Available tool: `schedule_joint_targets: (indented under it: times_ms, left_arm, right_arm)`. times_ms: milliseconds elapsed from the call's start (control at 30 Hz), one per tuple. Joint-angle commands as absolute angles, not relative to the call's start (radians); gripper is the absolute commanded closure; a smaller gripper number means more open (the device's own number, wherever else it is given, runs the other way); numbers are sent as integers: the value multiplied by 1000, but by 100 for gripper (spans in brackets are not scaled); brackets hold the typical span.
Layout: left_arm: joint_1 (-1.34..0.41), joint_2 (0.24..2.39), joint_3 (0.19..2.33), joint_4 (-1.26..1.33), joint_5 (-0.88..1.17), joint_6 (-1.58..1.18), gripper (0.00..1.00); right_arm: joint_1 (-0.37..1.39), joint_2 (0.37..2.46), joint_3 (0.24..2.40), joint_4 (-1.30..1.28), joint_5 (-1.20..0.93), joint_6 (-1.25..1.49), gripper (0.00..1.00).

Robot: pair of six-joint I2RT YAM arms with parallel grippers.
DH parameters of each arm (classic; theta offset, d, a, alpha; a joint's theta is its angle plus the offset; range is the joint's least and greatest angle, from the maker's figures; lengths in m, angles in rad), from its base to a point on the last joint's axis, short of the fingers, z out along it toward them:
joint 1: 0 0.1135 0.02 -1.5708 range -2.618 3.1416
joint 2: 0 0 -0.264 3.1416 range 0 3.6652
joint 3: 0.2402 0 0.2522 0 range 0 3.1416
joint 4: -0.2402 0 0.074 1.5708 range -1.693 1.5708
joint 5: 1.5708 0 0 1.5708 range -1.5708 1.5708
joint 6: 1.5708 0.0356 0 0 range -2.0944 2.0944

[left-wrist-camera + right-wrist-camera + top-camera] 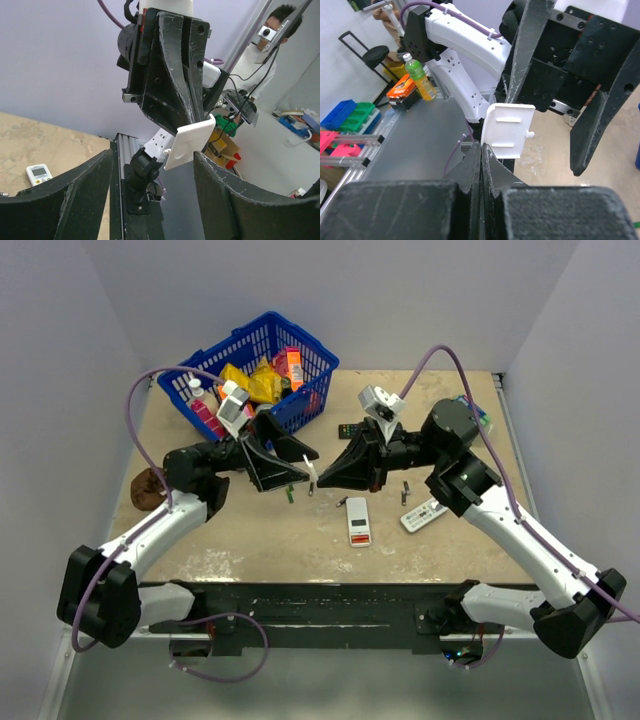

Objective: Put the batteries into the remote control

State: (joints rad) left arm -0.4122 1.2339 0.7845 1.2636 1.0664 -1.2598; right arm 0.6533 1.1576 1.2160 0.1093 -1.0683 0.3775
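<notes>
Top camera has both arms meeting in mid-air above the table. The right gripper is pinched tight on one edge of a small white battery cover. The left gripper stands wide, with a finger on either side of that cover and not touching it. Below them the remote control lies flat on the table, with the batteries scattered nearby, and the blue basket sits at the back.

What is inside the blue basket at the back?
The blue basket holds yellow packets, an orange box and other packs too small to name. The left wrist camera covers its near side, so whatever lies there or underneath is hidden.
</notes>
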Motion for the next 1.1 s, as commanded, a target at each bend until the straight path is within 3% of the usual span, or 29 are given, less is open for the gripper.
schedule_joint_targets:
  times_ms: [0,167,433,600,733,867,967,1067]
  left_arm:
    - [-423,1256,856,1745,1089,-1360,34]
    - [-434,1298,894,1896,1106,-1500,45]
    - [-442,1282,897,1896,1095,-1500,51]
    - [-440,1250,893,1896,1083,-1509,34]
    - [-436,1229,856,1878,1065,-1488,27]
    - [-422,1200,795,1792,1054,-1416,26]
    - [-396,1151,741,1628,1045,-1286,26]
    - [-371,1042,693,1196,970,-970,24]
  right_arm:
    - [649,1152,1252,189,-1149,391,100]
    - [649,1146,1233,264,-1160,446,100]
    - [650,1152,1201,354,-1166,522,100]
    - [649,1146,1203,298,-1109,492,100]
    - [647,1138,1200,256,-1051,476,100]
    - [643,1126,1177,218,-980,486,100]
    - [634,1109,1123,192,-922,495,100]
    - [626,1095,1043,186,-887,515,100]
